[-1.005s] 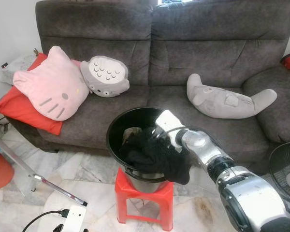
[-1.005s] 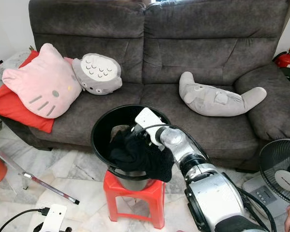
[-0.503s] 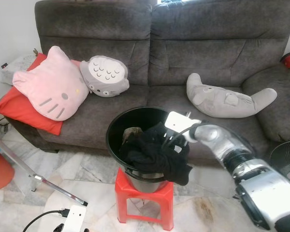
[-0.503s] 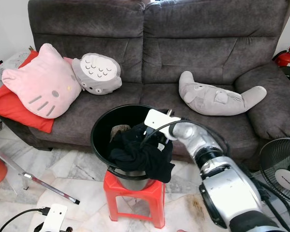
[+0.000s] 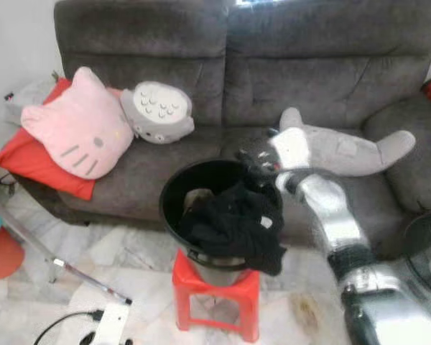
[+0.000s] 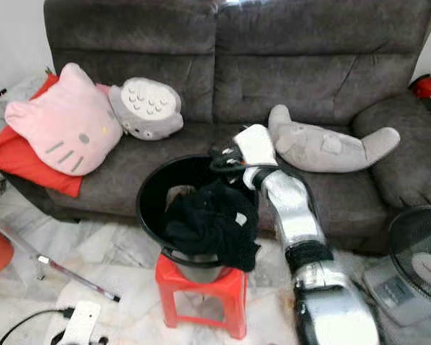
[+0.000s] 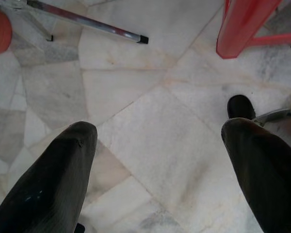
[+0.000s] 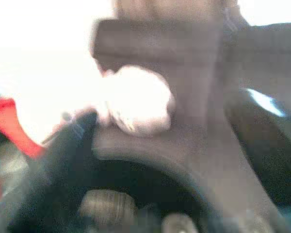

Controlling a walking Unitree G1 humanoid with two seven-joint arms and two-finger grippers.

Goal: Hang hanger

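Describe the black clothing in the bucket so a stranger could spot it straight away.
Start at the grey sofa; in front of its middle a red stool carries a black bucket. The black clothing is heaped inside and spills over the near rim, the only dark, crumpled fabric among the cushions and soft toys.

Right arm raised and extended forward, right end effector (image 5: 253, 154) blurred; left end effector (image 7: 157, 160) wide open, floorward.

My right gripper (image 6: 226, 159) hovers above a black basket (image 6: 152, 212) of dark clothes (image 6: 212, 223) on a red stool (image 6: 201, 291).
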